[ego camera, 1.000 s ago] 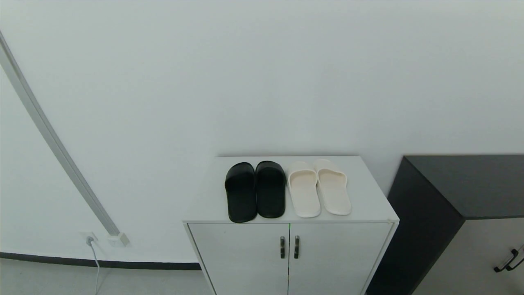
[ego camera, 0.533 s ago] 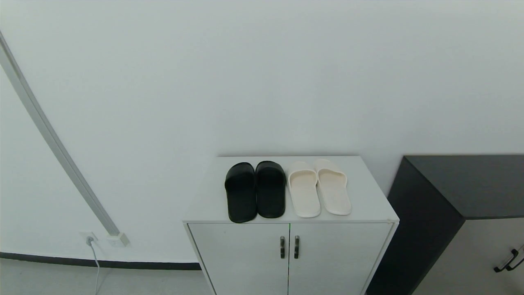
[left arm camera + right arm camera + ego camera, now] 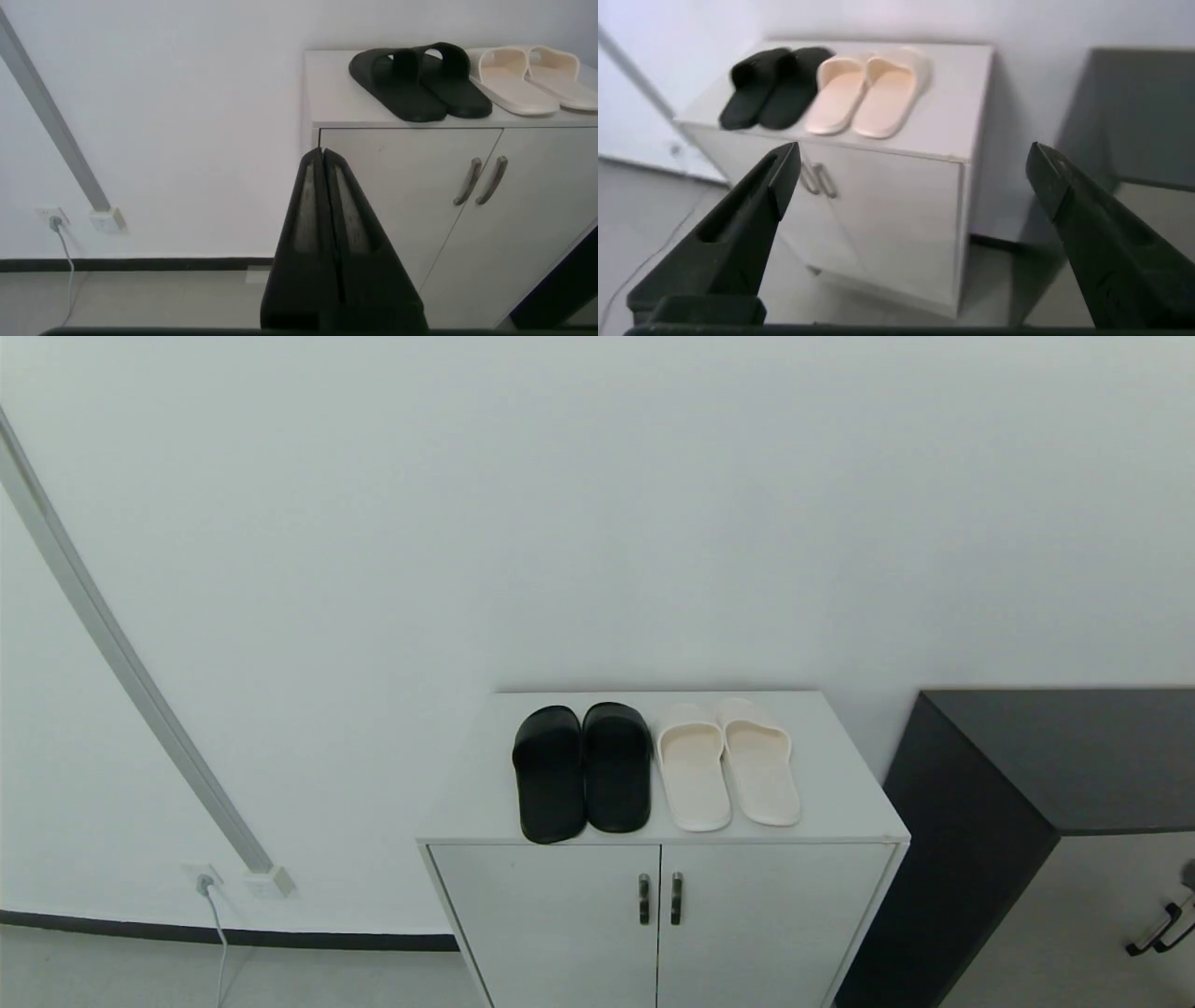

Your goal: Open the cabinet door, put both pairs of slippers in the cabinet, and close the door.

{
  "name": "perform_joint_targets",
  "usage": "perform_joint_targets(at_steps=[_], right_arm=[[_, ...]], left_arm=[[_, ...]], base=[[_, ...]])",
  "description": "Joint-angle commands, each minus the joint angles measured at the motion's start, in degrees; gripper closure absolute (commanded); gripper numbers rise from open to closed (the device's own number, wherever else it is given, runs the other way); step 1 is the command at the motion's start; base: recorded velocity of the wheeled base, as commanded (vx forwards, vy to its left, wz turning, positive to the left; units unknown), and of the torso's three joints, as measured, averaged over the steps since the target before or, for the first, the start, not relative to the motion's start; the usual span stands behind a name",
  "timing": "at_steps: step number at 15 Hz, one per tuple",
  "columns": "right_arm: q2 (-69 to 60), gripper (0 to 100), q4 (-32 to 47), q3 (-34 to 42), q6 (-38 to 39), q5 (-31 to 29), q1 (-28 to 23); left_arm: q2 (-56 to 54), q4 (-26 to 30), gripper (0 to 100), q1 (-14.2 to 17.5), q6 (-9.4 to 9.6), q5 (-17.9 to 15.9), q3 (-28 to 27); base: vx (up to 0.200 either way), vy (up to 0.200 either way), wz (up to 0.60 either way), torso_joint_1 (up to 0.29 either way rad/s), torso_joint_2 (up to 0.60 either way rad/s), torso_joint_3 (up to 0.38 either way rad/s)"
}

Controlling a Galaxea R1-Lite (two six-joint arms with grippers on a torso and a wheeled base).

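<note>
A white two-door cabinet (image 3: 551, 933) stands against the wall with both doors closed and two dark handles (image 3: 659, 899) at the centre seam. On its top lie a pair of black slippers (image 3: 581, 771) and, to their right, a pair of cream slippers (image 3: 728, 765), toes toward the wall. My left gripper (image 3: 322, 155) is shut with nothing in it, hanging left of and in front of the cabinet (image 3: 402, 196), below its top. My right gripper (image 3: 912, 163) is wide open in front of the cabinet's right side (image 3: 906, 215), well clear of the slippers (image 3: 864, 79).
A dark cabinet (image 3: 1027, 775) stands close on the right, with handles (image 3: 1158, 929) on its front. A wall outlet with a cable (image 3: 203, 880) and a slanted conduit (image 3: 121, 663) are on the left wall. Open floor lies left of the white cabinet.
A small grey shape has come in at the head view's right edge, above the dark cabinet's handles. The slippers and the doors have not moved.
</note>
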Motion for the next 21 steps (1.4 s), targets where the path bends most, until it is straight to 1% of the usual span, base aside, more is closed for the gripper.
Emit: perform_joint_targets(at_steps=[1, 3, 5, 7, 9, 11, 14, 16, 19, 21], right_arm=[[20.3, 0, -10.2, -2.1, 3.4, -7.5, 15.0], [27.7, 0, -14.1, -5.1, 4.7, -16.1, 22.7], [34.2, 0, -14.2, -9.5, 5.7, -21.6, 27.0], [42.1, 0, -14.2, -15.4, 11.6, -29.4, 32.1], [49.7, 0, -14.2, -20.7, 15.5, -35.0, 35.0], [56.6, 0, -16.9, -25.2, 17.7, -38.8, 35.3], [63.0, 0, -23.2, -26.7, 17.3, -42.0, 35.4], [65.4, 0, -24.6, -27.3, 17.3, -43.8, 35.4], [68.4, 0, -25.3, -27.5, 17.5, -44.1, 34.1], [72.1, 0, -29.6, -28.0, 17.3, -44.0, 32.8]], left_arm=[[0.1, 0.0, 100, 0.1, 0.27, 0.0, 0.0], [0.1, 0.0, 100, 0.0, 0.18, 0.2, 0.0], [0.1, 0.0, 100, 0.1, 0.18, 0.1, 0.0], [0.1, 0.0, 100, 0.0, 0.18, 0.1, 0.0], [0.1, 0.0, 100, 0.1, 0.18, 0.0, 0.0], [0.1, 0.0, 100, 0.1, 0.18, 0.0, 0.0], [0.1, 0.0, 100, 0.1, -0.08, 0.2, 0.0], [0.1, 0.0, 100, 0.1, 0.01, 0.2, 0.0], [0.1, 0.0, 100, 0.1, 0.27, 0.2, 0.0], [0.1, 0.0, 100, 0.0, 0.27, 0.0, 0.0]], base=[[0.000, 0.000, 0.00, 0.000, 0.00, 0.000], [0.000, 0.000, 0.00, 0.000, 0.00, 0.000], [0.000, 0.000, 0.00, 0.000, 0.00, 0.000], [0.000, 0.000, 0.00, 0.000, 0.00, 0.000], [0.000, 0.000, 0.00, 0.000, 0.00, 0.000], [0.000, 0.000, 0.00, 0.000, 0.00, 0.000], [0.000, 0.000, 0.00, 0.000, 0.00, 0.000], [0.000, 0.000, 0.00, 0.000, 0.00, 0.000], [0.000, 0.000, 0.00, 0.000, 0.00, 0.000], [0.000, 0.000, 0.00, 0.000, 0.00, 0.000]])
